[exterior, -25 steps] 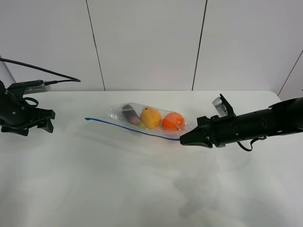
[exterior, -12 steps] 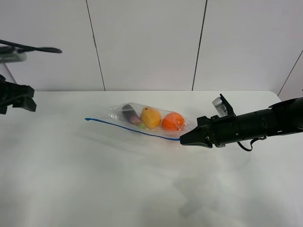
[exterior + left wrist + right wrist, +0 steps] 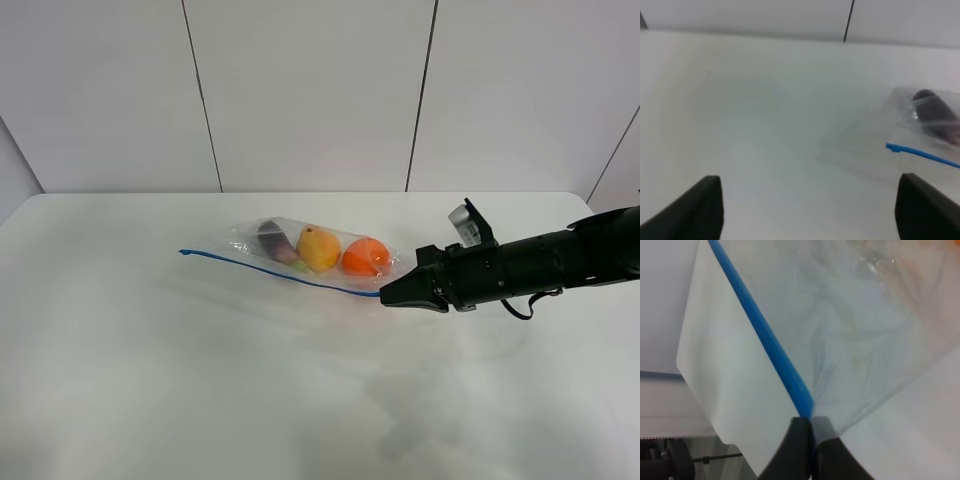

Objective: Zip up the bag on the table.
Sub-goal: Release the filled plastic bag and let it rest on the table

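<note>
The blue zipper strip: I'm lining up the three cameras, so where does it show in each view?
Exterior high: the zipper strip runs along the bag's near edge, ending at the right pincer.
Left wrist: only its free end shows, at the right edge.
Right wrist: it crosses diagonally into the shut pincer.
Shared landmark: the white table.

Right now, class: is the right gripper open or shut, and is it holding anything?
Shut. The right gripper has its fingers pressed together on the blue zipper strip at one end of the bag.
</note>
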`<state>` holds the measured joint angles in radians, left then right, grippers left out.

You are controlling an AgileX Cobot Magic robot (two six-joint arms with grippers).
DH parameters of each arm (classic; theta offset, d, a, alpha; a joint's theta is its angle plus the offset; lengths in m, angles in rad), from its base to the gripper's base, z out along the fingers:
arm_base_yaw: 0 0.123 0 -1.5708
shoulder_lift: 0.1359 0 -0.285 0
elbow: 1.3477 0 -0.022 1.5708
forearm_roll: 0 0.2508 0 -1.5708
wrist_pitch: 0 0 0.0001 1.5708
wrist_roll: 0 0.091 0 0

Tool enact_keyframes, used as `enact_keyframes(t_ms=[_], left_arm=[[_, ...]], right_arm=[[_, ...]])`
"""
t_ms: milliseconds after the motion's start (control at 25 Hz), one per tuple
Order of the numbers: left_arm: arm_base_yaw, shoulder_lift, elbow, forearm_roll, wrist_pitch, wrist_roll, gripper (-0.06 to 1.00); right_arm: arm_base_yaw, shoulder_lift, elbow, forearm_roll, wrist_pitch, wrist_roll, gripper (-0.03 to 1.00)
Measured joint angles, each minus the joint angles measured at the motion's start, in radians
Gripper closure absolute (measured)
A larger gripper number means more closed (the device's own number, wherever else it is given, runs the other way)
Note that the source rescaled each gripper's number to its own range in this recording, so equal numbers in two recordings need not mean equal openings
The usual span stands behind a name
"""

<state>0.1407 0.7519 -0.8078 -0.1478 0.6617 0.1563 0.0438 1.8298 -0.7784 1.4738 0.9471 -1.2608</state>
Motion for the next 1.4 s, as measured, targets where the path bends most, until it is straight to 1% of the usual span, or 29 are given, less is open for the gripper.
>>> enact_keyframes(t_ms=[160, 360, 560, 640, 720, 920, 1080, 1400], left_arm=[[0.000, -0.193, 0.064, 0.024, 0.076, -0.001, -0.05], [0.000, -0.411, 0.135, 0.030, 0.141, -0.043, -0.05], [0.000, -0.598, 0.193, 0.036, 0.243, -0.050, -0.05], [0.000, -0.657, 0.207, 0.052, 0.280, -0.050, -0.05], [0.000, -0.696, 0.220, 0.075, 0.312, -0.060, -0.05], [0.000, -0.752, 0.266, 0.095, 0.407, -0.136, -0.05], [0.000, -0.754, 0.315, 0.102, 0.410, -0.144, -0.05], [0.000, -0.754, 0.319, 0.102, 0.409, -0.144, -0.05]], right_arm=[[0.000, 0.000, 0.000, 0.000, 0.000, -0.001, 0.97], [0.000, 0.000, 0.000, 0.000, -0.001, -0.009, 0.97], [0.000, 0.000, 0.000, 0.002, -0.004, -0.009, 0.97], [0.000, 0.000, 0.000, 0.002, -0.004, -0.009, 0.97], [0.000, 0.000, 0.000, 0.005, -0.004, -0.009, 0.97], [0.000, 0.000, 0.000, 0.012, -0.004, -0.011, 0.97], [0.000, 0.000, 0.000, 0.015, -0.004, -0.011, 0.97], [0.000, 0.000, 0.000, 0.015, -0.004, -0.016, 0.97]])
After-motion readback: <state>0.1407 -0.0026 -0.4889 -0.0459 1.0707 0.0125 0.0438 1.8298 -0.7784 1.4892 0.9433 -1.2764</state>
